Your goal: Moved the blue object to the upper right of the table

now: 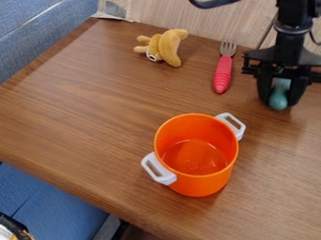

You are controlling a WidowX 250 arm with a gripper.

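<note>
The blue object (pixel 278 99) is held upright between the two fingers of the black gripper (pixel 280 102), at the upper right of the table (pixel 94 108); whether its lower end is touched by the tabletop cannot be told. Just to the left in the view, a fork (pixel 222 73) is laid flat, its metal tines pointed toward the far edge, its red handle toward the near side; farther left, near that edge, a yellow plush toy (pixel 168 47) is seen lying. Nearer the camera, below the fork in the view, an orange pot (pixel 197 182) is stood upright, its inside exposed and a white handle set on either side. Beyond the table's left side, blue upholstery (pixel 34 35) is seen.
</note>
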